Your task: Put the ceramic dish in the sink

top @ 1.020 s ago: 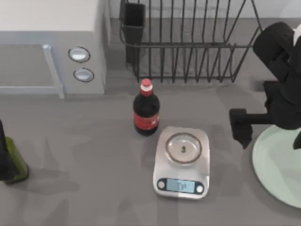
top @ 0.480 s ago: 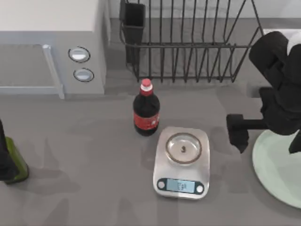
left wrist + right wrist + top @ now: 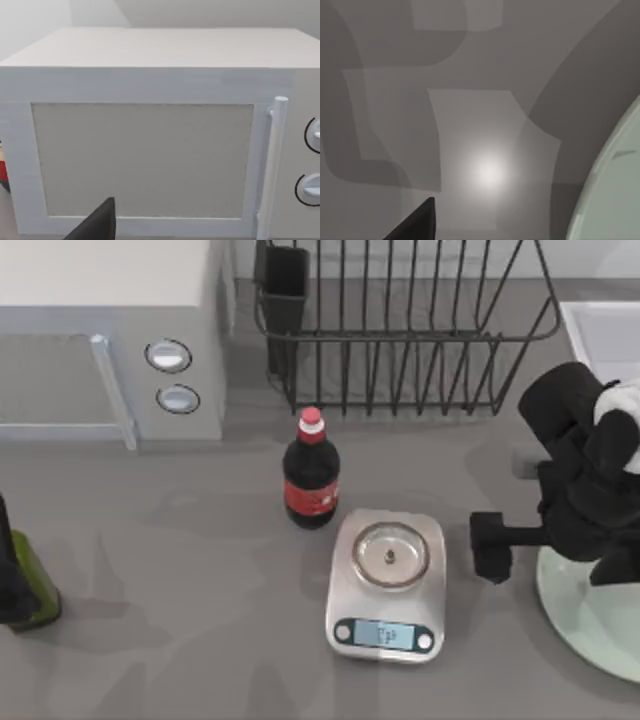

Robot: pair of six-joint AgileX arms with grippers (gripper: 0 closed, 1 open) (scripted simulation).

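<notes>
The ceramic dish [image 3: 585, 625] is a pale mint-green plate lying flat at the table's right front edge, partly cut off by the frame. My right gripper [image 3: 552, 555] hovers open over its left rim. One black finger [image 3: 490, 545] stands over the table left of the plate, and the other is over the plate. In the right wrist view the dish's rim [image 3: 612, 190] curves past a fingertip [image 3: 417, 222]. A corner of the sink [image 3: 605, 330] shows at the back right. My left arm [image 3: 8, 565] is parked at the left edge, with one finger [image 3: 97, 225] showing before the microwave.
A kitchen scale [image 3: 387, 585] sits left of the dish, and a cola bottle [image 3: 311, 475] stands behind the scale. The black wire dish rack [image 3: 400, 325] lines the back. A microwave [image 3: 110, 335] fills the back left. A green bottle [image 3: 35, 585] stands by my left arm.
My right arm has moved forward and to the left, bringing its open fingers over the dish's left rim. This uncovered the sink's corner. The left arm has stayed still.
</notes>
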